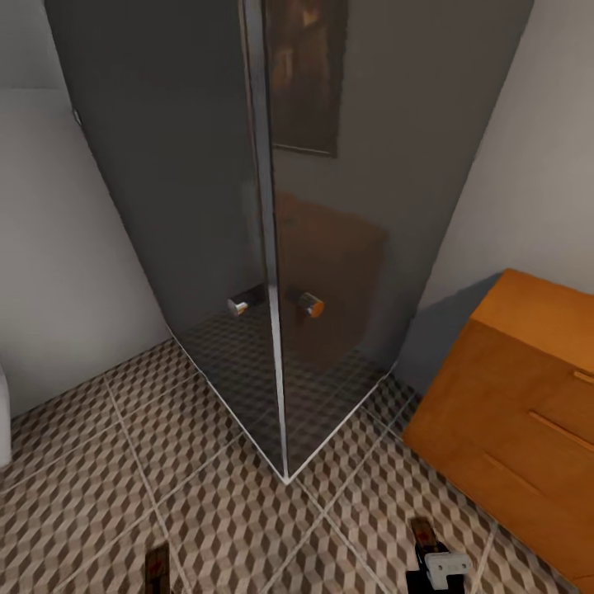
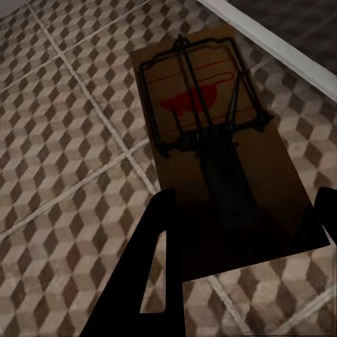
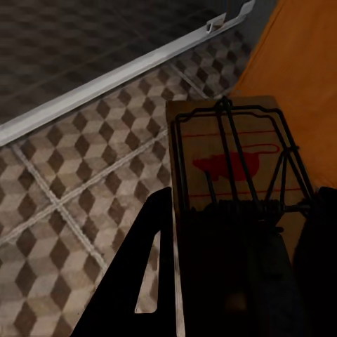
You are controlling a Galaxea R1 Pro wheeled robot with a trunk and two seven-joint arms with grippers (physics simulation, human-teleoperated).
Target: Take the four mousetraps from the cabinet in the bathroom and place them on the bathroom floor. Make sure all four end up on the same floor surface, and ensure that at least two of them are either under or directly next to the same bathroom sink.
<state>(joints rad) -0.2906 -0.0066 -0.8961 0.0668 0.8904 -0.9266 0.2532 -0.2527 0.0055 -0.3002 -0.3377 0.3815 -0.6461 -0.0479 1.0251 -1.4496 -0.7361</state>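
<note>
Beside the glass shower (image 1: 272,247) | left gripper (image 2: 239,232) clamps a mousetrap (image 2: 210,140) | right gripper (image 3: 239,246) clamps another mousetrap (image 3: 232,175) | cabinet (image 1: 520,396) to the right | none set on bathroom floor (image 1: 165,462) yet; sink unseen.

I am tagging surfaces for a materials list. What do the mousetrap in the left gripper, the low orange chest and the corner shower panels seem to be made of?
The flat brown mousetrap held in the left gripper looks like matte wood with a dark wire spring bar and a printed red mark. The low orange-brown chest looks like smooth wood, going by its faint grain. The dark shower panels look like tinted glass: they reflect the room, and floor tiles show through.
</note>
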